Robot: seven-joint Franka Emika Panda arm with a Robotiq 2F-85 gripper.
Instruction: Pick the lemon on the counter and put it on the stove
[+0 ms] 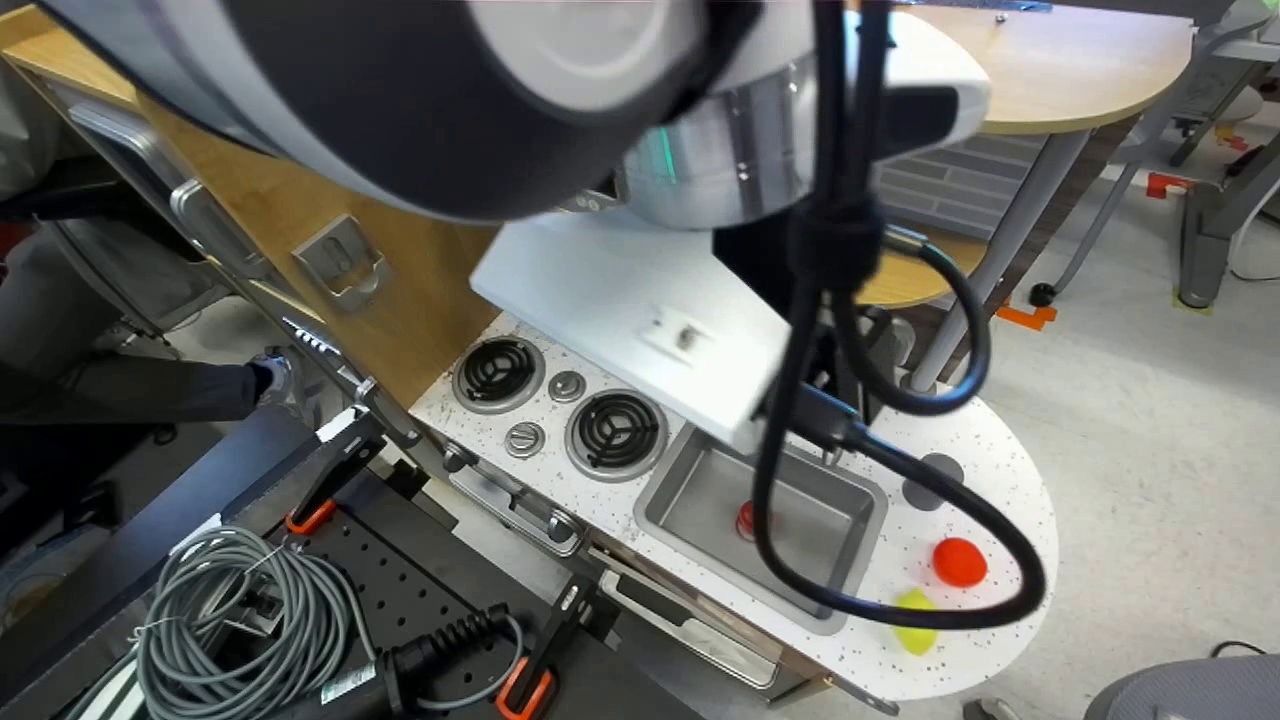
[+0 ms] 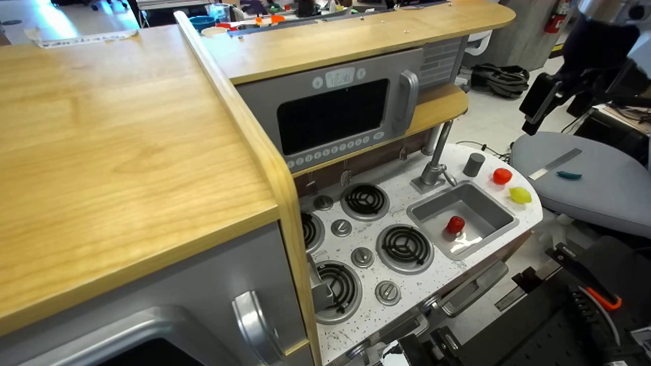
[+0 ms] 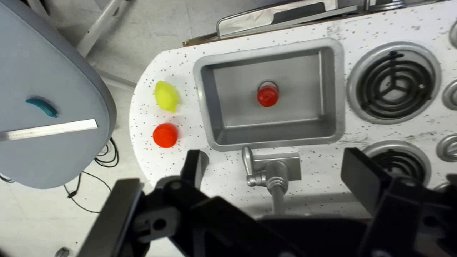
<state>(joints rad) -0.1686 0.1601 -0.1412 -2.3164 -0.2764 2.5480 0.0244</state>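
Observation:
The lemon, small and yellow, lies on the rounded end of the white speckled counter, beside the grey sink. It also shows in both exterior views; a cable crosses in front of it in the first. The stove with black coil burners is on the opposite side of the sink; two burners show in the wrist view. My gripper is open and empty, above the counter on the faucet side, apart from the lemon. It also shows high at the right in an exterior view.
An orange-red round item lies close to the lemon. A red item sits in the sink. A faucet and a grey cylinder stand behind. A microwave and wooden shelf overhang the stove's back.

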